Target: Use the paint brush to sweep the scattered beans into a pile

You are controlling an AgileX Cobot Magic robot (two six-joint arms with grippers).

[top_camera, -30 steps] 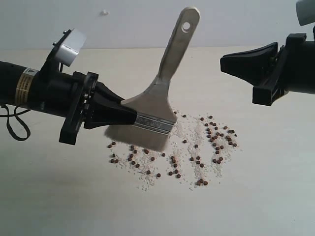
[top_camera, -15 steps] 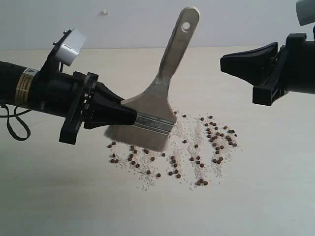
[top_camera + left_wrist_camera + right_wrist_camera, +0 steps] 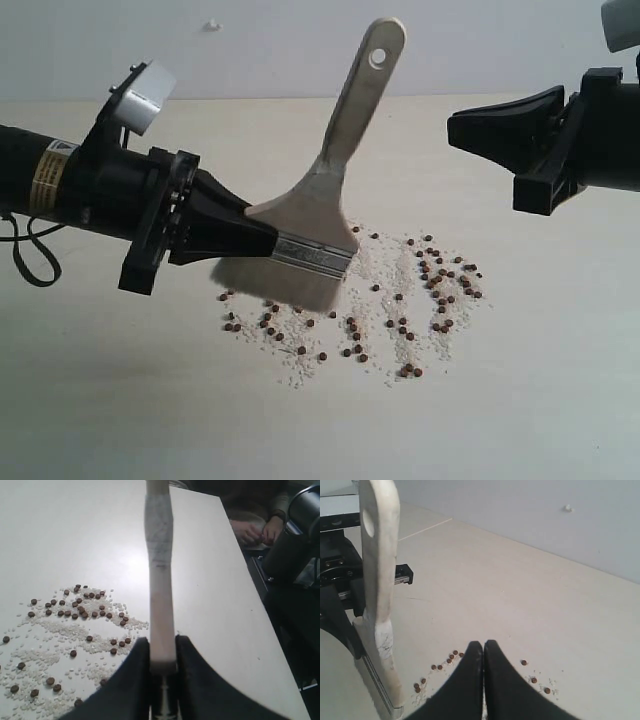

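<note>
Paint brush (image 3: 310,215) held over beige table (image 3: 520,400).

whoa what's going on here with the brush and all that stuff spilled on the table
The left end effector is clamped on the paint brush near its ferrule. The handle tilts up and the bristles point down at the left edge of the spill. The beans lie scattered among white grains on the table, not gathered up yet. The right end effector is shut and empty, hovering above the table off to the right.
</note>
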